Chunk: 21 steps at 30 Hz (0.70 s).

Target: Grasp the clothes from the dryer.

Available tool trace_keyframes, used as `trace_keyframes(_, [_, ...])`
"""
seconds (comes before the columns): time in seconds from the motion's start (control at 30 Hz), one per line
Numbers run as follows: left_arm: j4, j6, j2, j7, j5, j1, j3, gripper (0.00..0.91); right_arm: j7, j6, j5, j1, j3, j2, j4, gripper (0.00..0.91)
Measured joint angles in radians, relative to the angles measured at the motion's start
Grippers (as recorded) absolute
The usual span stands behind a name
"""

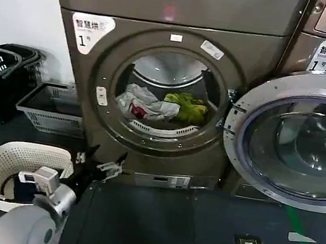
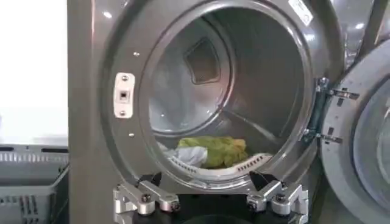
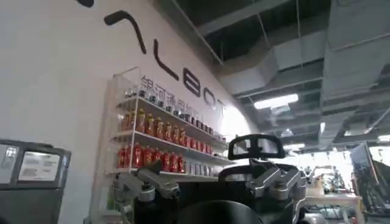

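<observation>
I have the large bronze-brown front-loading dryer [image 1: 162,90] straight ahead, white corner label marked 1, its round porthole uncovered. The clothes [image 1: 163,104], a small heap of soft fabric with 1 white piece, 1 yellow-green piece and a bit of red, lie on the drum floor inside the dryer, just behind the porthole's lower lip; in the left wrist view the heap [image 2: 210,151] sits low in the drum.

My left gripper [image 1: 101,160] hovers outside the dryer, low in front of its base panel, below the porthole and toward its left side. Its fingers [image 2: 146,196] are spread apart, holding nothing, well clear of the heap.

The silver-rimmed glass door [image 1: 300,142] stands swung wide at the dryer's right side. A white perforated plastic basket [image 1: 15,166] sits on the floor left of and in front of the dryer.

My right gripper [image 3: 213,182] is parked away from the dryer, pointing at a shelf of bottles [image 3: 161,146]; its fingers are apart and empty.
</observation>
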<state>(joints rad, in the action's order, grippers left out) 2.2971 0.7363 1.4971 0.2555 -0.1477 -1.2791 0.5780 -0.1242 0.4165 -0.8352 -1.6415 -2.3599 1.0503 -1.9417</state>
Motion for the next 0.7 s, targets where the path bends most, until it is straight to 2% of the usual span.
trace_keyframes(0.7, [0.004, 0.000, 0.003, 0.000, 0.000, -0.004, 0.005, 0.907, 0.000, -0.010, -0.011, 0.002, 0.001, 0.000, 0.003, 0.907])
